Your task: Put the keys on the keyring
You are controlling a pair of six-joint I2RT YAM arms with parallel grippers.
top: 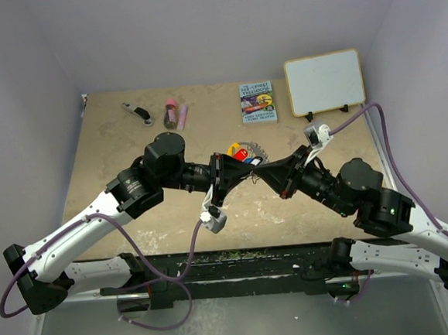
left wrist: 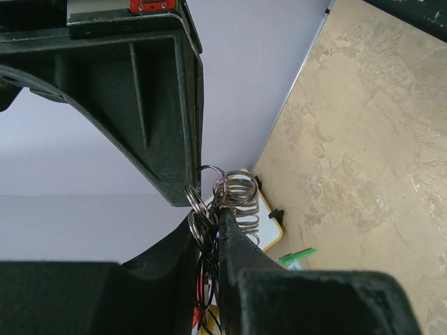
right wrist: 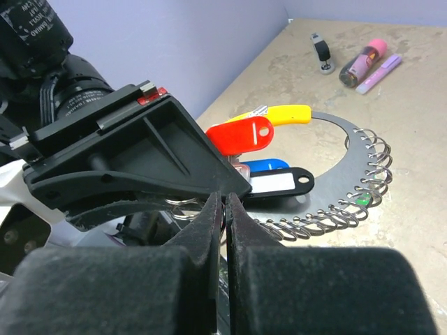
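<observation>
Two grippers met nose to nose above the middle of the table (top: 107, 157). We saw the left gripper (left wrist: 208, 202) with its jaws drawn close on a clutch of small wire loops. We took these for the split rings of the keys (right wrist: 241, 135), and a stretch of coiled rim sat just beside them in the same pinch. The right gripper (right wrist: 224, 206) had its fingers pressed flat together, right against the left one's finger. We could not tell whether anything thin lay between them.

Outward from there, the red, blue and black heads of the keys fanned across the keyring (right wrist: 353, 157), which sat just beyond both sets of fingertips. It hung lifted above the table.

We judged the threading step to be in hand, with the keys gathered at the ring, though we could not see whether any loop was already on it. The next move seemed to call for one gripper holding steady while the other worked a loop along the coil in small, careful motions. A black-and-silver tool (top: 134, 111), a book (top: 258, 103) and a whiteboard (top: 324, 82) lay well apart at the far edge.
</observation>
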